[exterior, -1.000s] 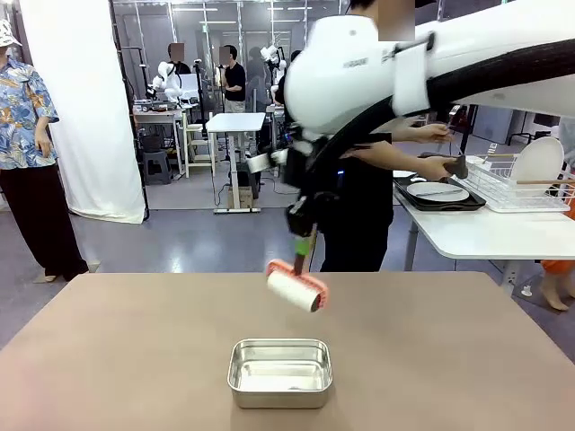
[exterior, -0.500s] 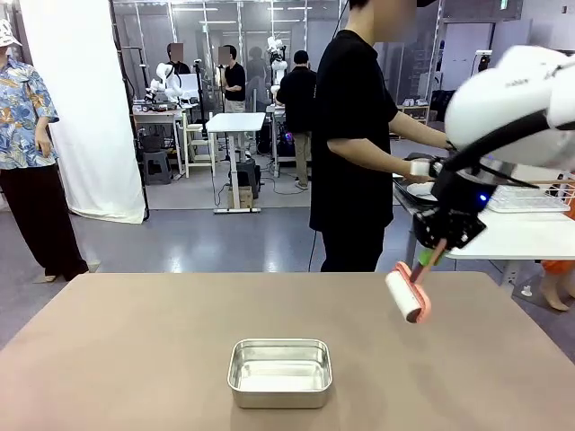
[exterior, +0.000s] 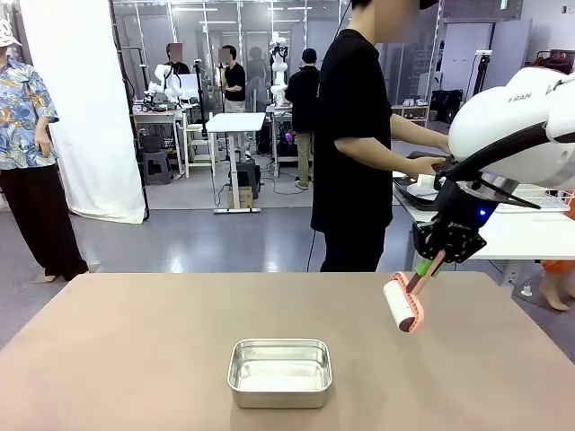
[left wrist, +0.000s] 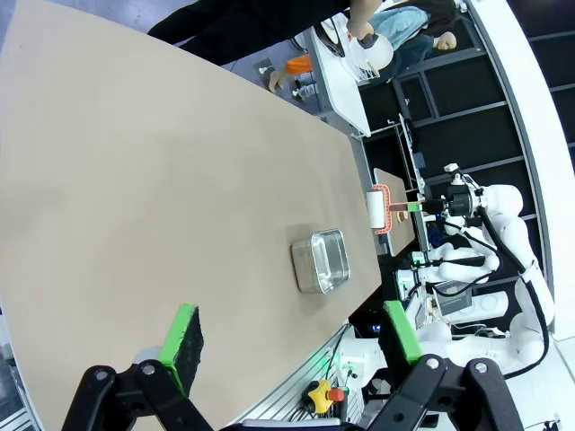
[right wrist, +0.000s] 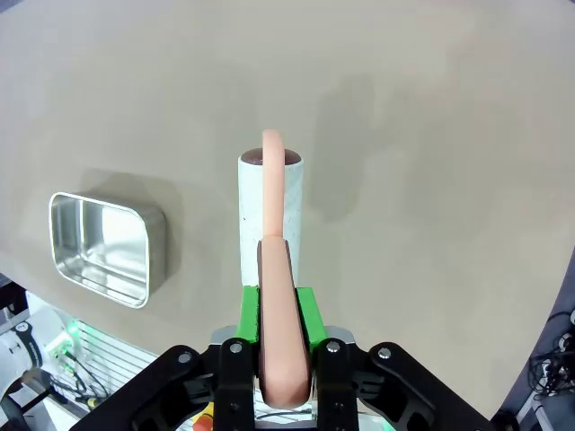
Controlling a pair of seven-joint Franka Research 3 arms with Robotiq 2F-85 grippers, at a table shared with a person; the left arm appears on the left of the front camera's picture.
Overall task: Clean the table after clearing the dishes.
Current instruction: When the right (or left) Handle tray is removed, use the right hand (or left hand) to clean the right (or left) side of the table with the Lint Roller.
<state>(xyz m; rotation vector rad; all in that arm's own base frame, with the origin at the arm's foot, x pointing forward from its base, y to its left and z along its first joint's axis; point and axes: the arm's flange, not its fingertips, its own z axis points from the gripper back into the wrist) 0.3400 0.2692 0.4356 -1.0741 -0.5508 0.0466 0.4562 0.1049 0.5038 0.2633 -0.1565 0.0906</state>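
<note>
The desk [exterior: 135, 359] lay broad and bare, a matte taupe-brown top with the steel pan [exterior: 279, 372] sitting on it at the near middle, and that pan was our marker. No plates beside the pan at all: the dishes [exterior: 419, 190] were well off beyond the pan's right, on a white side table, where a dark tray with a white plate peeked out past the person [exterior: 350, 135] bending over it. Those looked fragile, with loose cutlery that would slide, so the tray handles seemed the place to take hold. The desk itself looked stiff and flat, nothing to grip, a surface to be swept with light, even pressure. And there was the tool for it: the roller [exterior: 402, 305], up to the right of the pan and a little beyond it, tilted, its white drum apparently lifted clear of the top, though contact was hard to call. It looked light, its slim pink handle rigid and the drum free to turn, so the handle was the right spot. That was where the right jaws were, clamped on the handle, green pads [right wrist: 249, 310] squeezing it from both sides. The left jaws stood wide apart with nothing between them, pads [left wrist: 184, 346] hanging high and well apart from the pan, looking down the desk's length.
</note>
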